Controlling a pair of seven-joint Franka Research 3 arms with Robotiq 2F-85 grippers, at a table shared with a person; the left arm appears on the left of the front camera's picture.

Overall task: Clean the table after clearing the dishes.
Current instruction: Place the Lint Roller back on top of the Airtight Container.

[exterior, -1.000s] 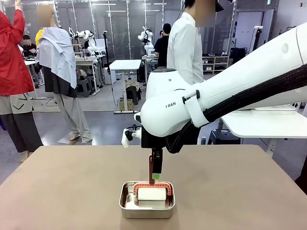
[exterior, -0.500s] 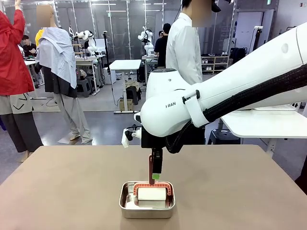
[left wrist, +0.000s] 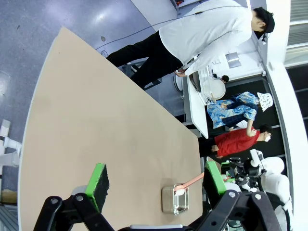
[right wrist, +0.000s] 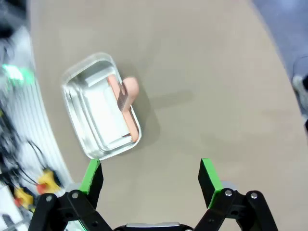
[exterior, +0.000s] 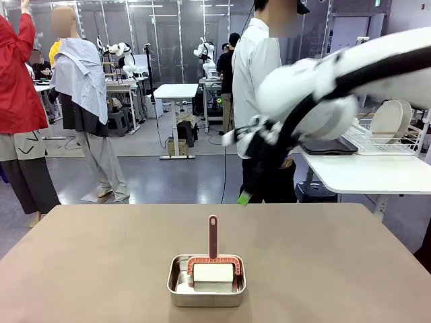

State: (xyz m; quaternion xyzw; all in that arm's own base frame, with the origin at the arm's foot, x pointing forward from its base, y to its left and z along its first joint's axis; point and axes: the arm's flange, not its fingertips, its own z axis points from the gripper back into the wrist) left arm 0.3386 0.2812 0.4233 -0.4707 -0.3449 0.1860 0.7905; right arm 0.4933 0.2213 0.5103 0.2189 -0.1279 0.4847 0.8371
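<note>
Showing the right tool (right wrist: 150,179), jaws wide and empty, now lifted well above the steel pan (exterior: 206,280) after releasing the pink-handled brush (exterior: 213,254) upright inside it; the left tool (left wrist: 156,185) is likewise empty. Otherwise clear worktop (exterior: 87,262): cleaning apparently complete.

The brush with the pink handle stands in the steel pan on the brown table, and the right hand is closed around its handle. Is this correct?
Not quite. The right hand is open and away from the brush, which stands alone in the steel pan; the front view shows this.
</note>
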